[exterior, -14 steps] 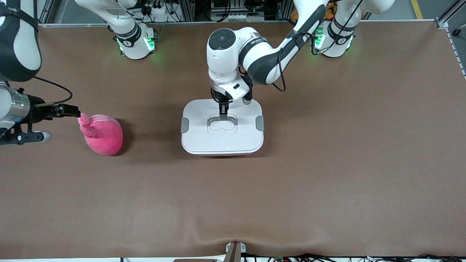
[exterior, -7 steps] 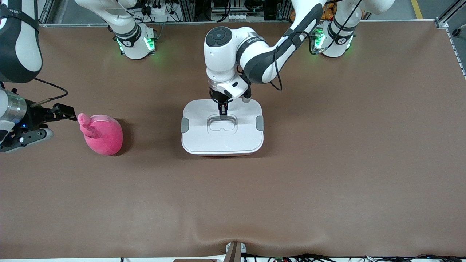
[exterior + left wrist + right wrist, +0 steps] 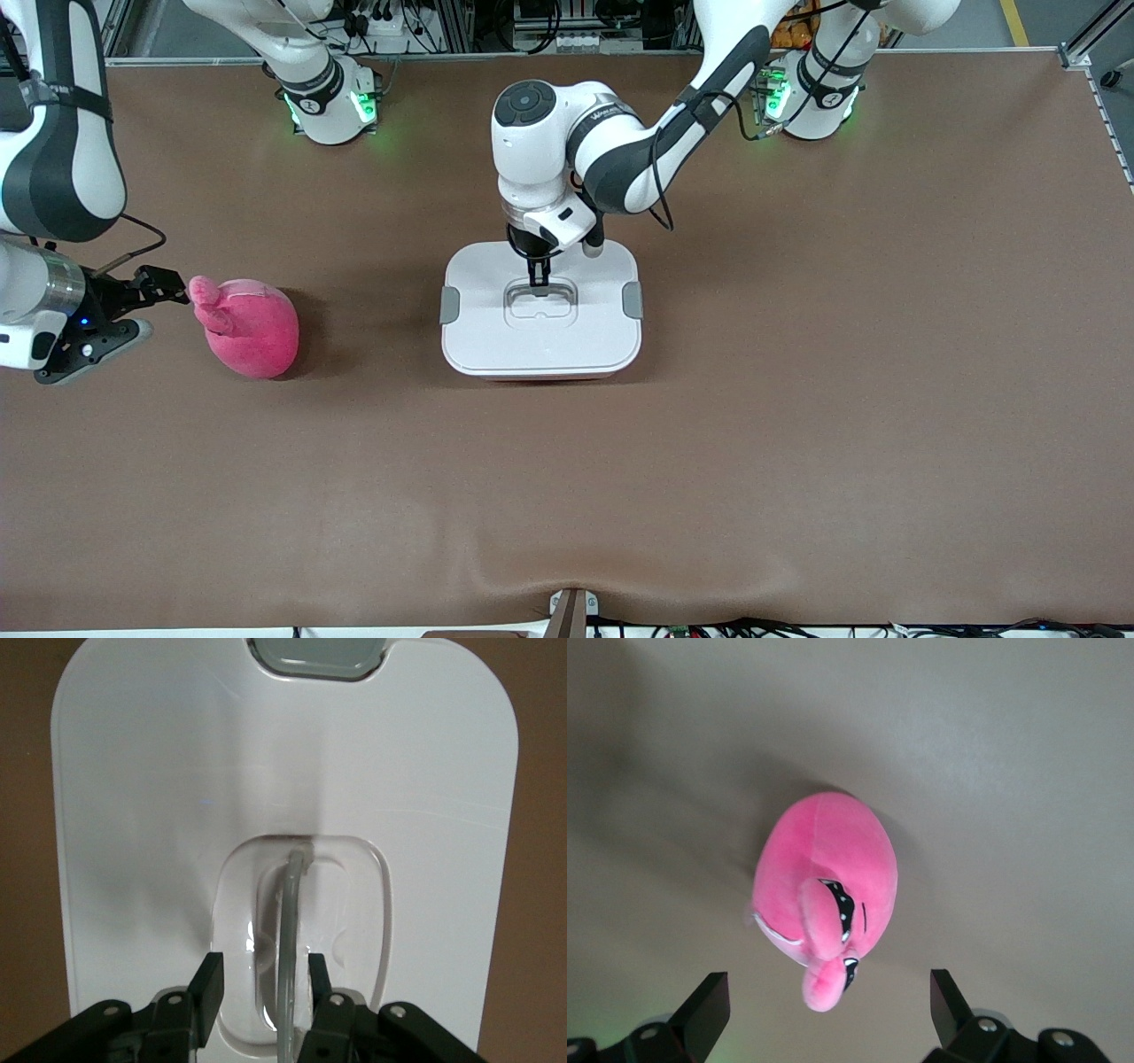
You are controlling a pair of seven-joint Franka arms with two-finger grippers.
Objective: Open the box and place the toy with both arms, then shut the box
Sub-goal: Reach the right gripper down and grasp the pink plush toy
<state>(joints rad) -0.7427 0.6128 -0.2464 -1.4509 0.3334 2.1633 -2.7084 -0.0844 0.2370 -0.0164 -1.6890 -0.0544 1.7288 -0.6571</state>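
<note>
The box (image 3: 496, 341) stands mid-table, its white lid on, with grey clips (image 3: 449, 304) at both ends; only a pink sliver of the tub shows. My left gripper (image 3: 538, 282) is down at the recessed clear handle. In the left wrist view the left gripper (image 3: 261, 985) is open, its fingers (image 3: 205, 992) on either side of the raised handle (image 3: 290, 904) of the lid (image 3: 159, 771). The pink plush toy (image 3: 252, 328) lies toward the right arm's end. My right gripper (image 3: 173, 288) is still well above the toy, wide open (image 3: 828, 997) and empty, facing it.
Brown table (image 3: 797, 399) all round. The arms' green-lit bases (image 3: 332, 106) stand along the table's edge farthest from the front camera. A small bracket (image 3: 571, 607) sits at the nearest edge.
My right arm has swung and its gripper has dropped lower but is still high above the toy, still open. My left gripper has stayed at the handle while its arm shifted slightly. Box and toy have not moved.
</note>
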